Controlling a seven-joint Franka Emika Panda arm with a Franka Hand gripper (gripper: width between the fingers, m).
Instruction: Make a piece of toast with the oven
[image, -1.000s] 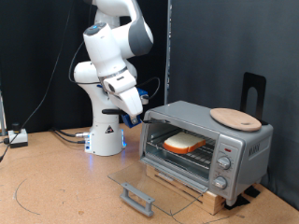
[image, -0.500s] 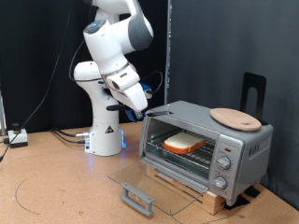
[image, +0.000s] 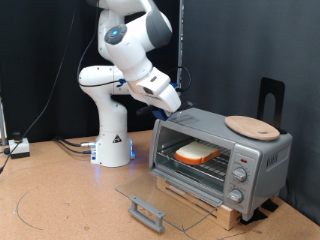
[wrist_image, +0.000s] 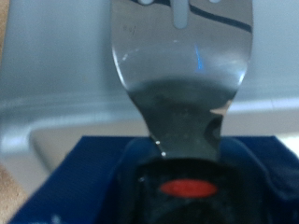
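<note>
The silver-grey oven (image: 262, 160) stands at the exterior view's right on a wooden slatted base. Its glass door (image: 150, 195) is dropped open and lies flat in front. The piece of toast (image: 196, 153) rests on the wire rack inside. My gripper (image: 166, 108) hangs just above the oven's top corner on the exterior view's left, tilted down towards it. In the wrist view a shiny forked metal blade (wrist_image: 182, 65) fills the picture, above a blue and black part with a red mark. My fingers cannot be made out there.
A round wooden board (image: 251, 126) lies on the oven's top. Knobs (image: 240, 174) sit on the oven's right panel. A black stand (image: 270, 98) rises behind the oven. The arm's white base (image: 112, 145) and cables (image: 60, 145) are at the left.
The arm has swung up and to the exterior view's right, carrying the gripper from beside the oven's top left corner to above it. Toast and door have not moved.
</note>
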